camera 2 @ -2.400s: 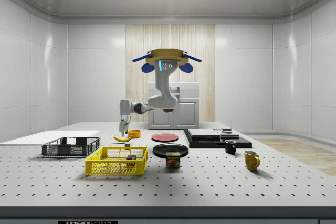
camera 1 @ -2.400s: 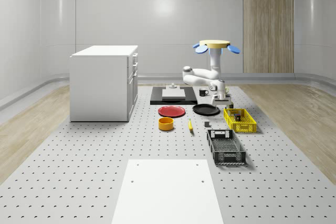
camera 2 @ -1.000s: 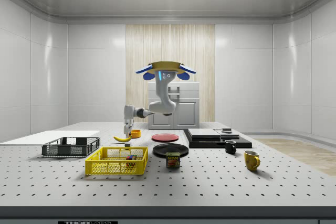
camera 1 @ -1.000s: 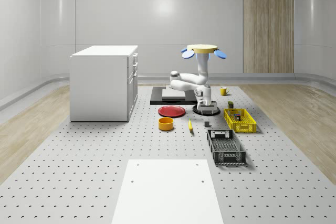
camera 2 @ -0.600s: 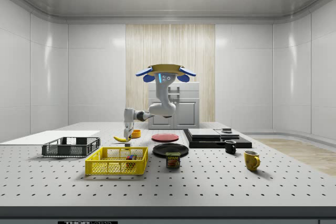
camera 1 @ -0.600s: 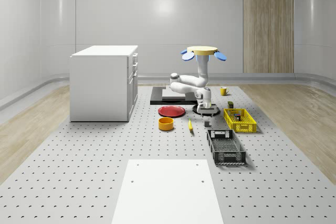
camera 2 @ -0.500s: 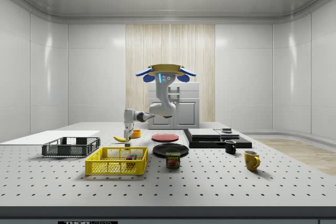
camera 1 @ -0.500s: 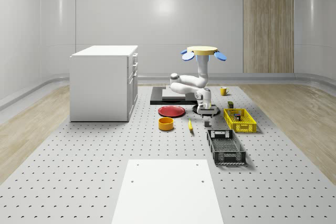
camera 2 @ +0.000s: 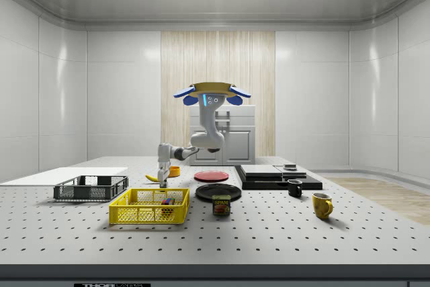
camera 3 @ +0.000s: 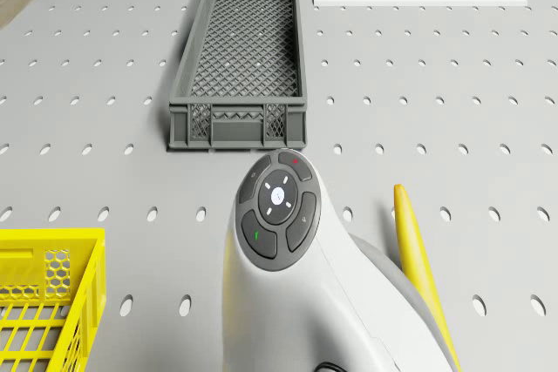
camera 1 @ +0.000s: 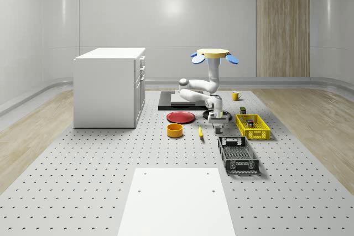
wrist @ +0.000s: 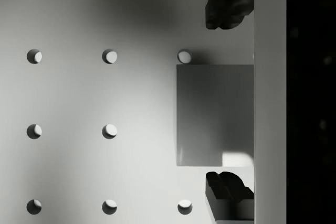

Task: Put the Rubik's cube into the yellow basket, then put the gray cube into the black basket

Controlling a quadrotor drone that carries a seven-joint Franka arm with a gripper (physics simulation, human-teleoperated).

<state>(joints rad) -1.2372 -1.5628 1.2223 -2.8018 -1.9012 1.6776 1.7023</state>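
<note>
The drone (camera 1: 214, 53) hovers above the table (camera 1: 99, 169), over the area near the black plate (camera 2: 218, 192) and the red plate (camera 1: 181, 117). Its arm bends down and forward, so that the jaws (camera 1: 217, 127) hang low over the table between the black plate and the black basket (camera 1: 238, 154).

In the wrist view the two fingers (wrist: 227, 3) stand apart, one on each side of the gray cube (wrist: 215, 115). The jaws are spread and they do not touch the cube; a small gap shows at both sides. The gray cube rests on the table, near the short end of the black basket.

The Rubik's cube (camera 2: 166, 201) lies inside the yellow basket (camera 2: 149, 208), which stands to the whole-scene view's right of the jaws. In the drone view, the banana (camera 3: 421, 267) lies on the table beside the arm. An orange bowl (camera 1: 175, 130) stands near the red plate, and a white cabinet (camera 1: 109, 87) stands at the whole-scene view's left.
</note>
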